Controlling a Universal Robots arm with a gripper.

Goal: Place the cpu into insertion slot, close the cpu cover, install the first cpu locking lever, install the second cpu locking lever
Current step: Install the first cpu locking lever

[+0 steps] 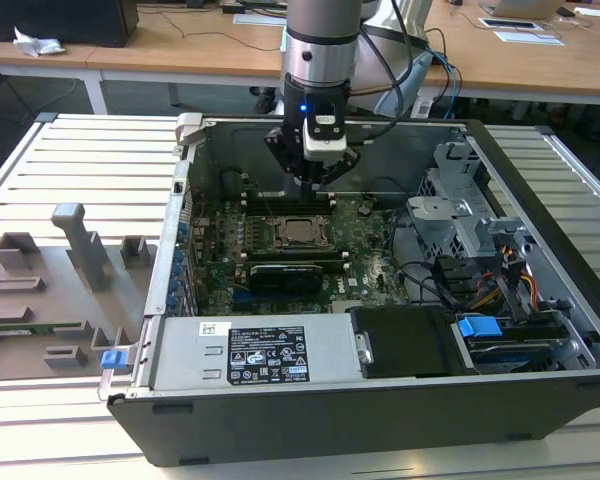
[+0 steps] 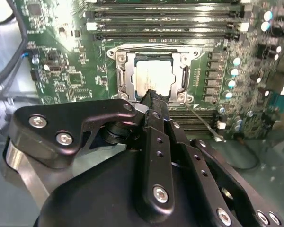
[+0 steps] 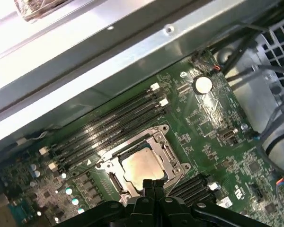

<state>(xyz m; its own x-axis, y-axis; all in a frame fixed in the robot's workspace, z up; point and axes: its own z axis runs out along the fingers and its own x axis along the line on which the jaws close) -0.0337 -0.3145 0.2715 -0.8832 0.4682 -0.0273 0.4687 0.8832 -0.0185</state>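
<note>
Jaws shut tight and empty, I hover over the chip (image 2: 153, 78), seated in its socket (image 2: 116, 57) just beyond my tips, cover (image 2: 128, 78) down. One lever (image 2: 206, 124) looks unlatched.

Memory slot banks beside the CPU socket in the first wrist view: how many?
2. One bank lies between the insertion slot and the case wall; the other bank lies on the slot's opposite side, partly hidden by the jaws.
</note>
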